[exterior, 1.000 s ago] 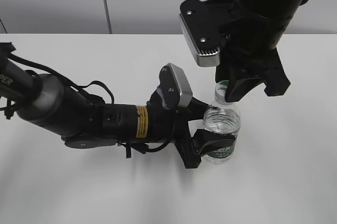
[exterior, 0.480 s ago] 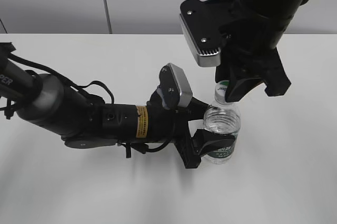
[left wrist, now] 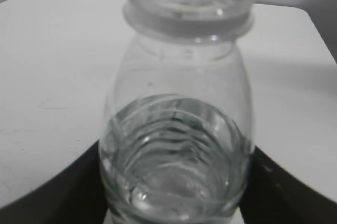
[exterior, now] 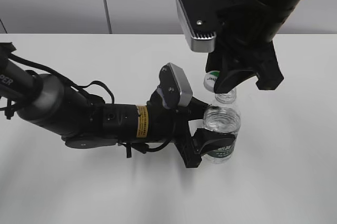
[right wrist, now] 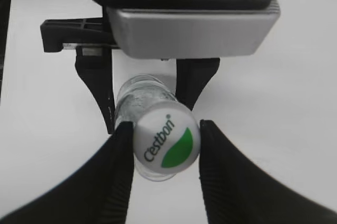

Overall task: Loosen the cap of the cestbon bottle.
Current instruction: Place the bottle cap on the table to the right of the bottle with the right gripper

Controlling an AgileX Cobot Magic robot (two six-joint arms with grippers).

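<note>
The clear ribbed cestbon bottle stands upright on the white table, its green label band low on the body. My left gripper is shut around its lower body; the left wrist view shows the bottle between the dark fingers, with a bare open neck at the top. My right gripper is shut on the white cap, which sits off the neck, slightly above and to its left. In the right wrist view the cap shows its green patch between the fingers, with the neck behind it.
The white table extends around the bottle, with a grey wall behind it. The left arm lies low across the left half of the table. The right arm's camera housing hangs above the bottle.
The right gripper has risen and shifted left with the cap in it. The cap has come off the bottle's neck. The left gripper and bottle have stayed put.
</note>
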